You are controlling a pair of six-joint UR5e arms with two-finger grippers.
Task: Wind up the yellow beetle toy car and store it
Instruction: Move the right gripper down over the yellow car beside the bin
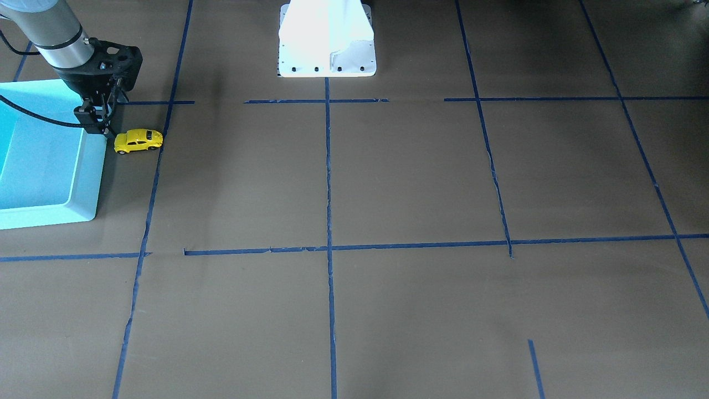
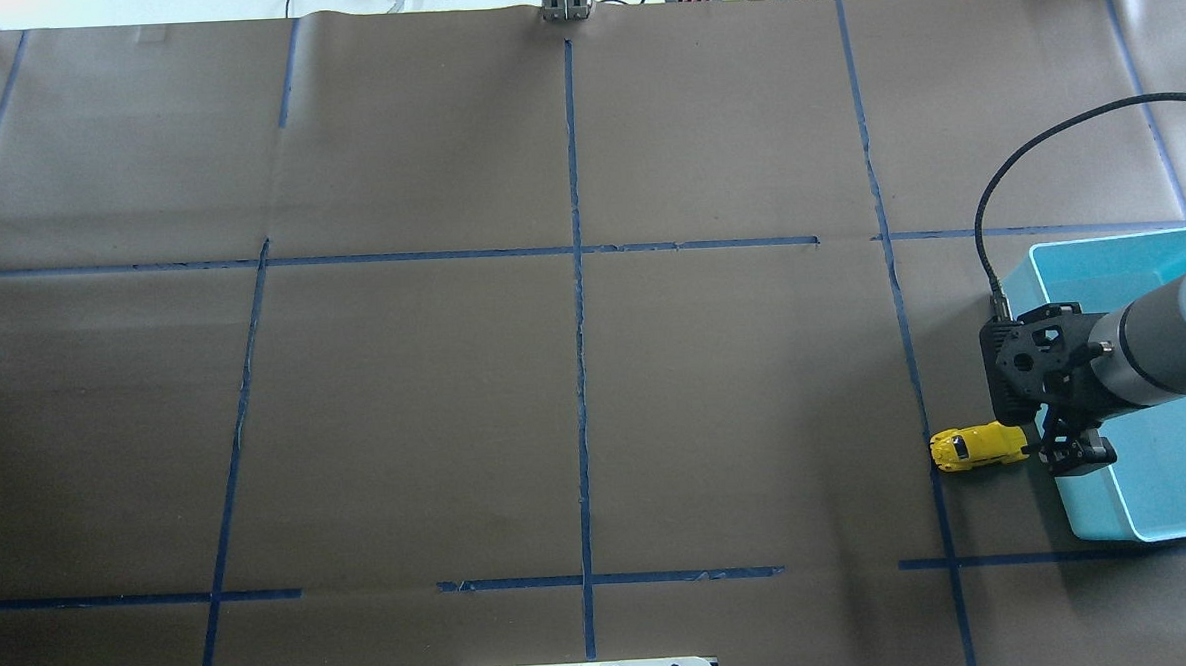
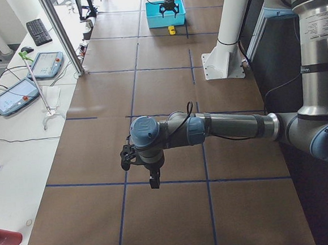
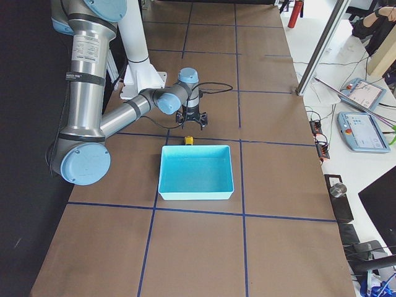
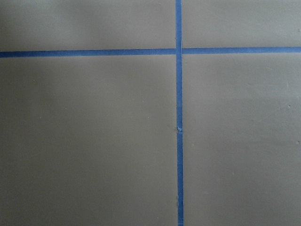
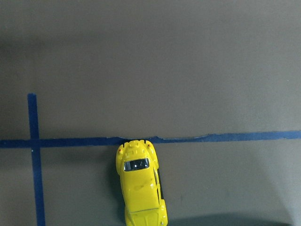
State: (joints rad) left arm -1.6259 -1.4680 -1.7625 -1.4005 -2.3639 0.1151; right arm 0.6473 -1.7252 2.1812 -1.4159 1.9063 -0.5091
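Observation:
The yellow beetle toy car (image 1: 138, 140) stands on its wheels on the brown table, just beside the turquoise bin (image 1: 44, 149). It also shows in the overhead view (image 2: 978, 446) and at the bottom of the right wrist view (image 6: 140, 188), nose on a blue tape line. My right gripper (image 2: 1071, 449) hangs over the bin's (image 2: 1160, 488) near wall, right behind the car, fingers spread and empty. The bin is empty. My left gripper (image 3: 142, 172) shows only in the left side view, low over bare table far from the car; I cannot tell whether it is open.
The white robot base (image 1: 327, 39) stands at the table's middle edge. Blue tape lines (image 5: 178, 117) grid the brown table cover. Tablets (image 4: 362, 130) and cables lie on a side table past the far edge, behind a metal post (image 3: 60, 34).

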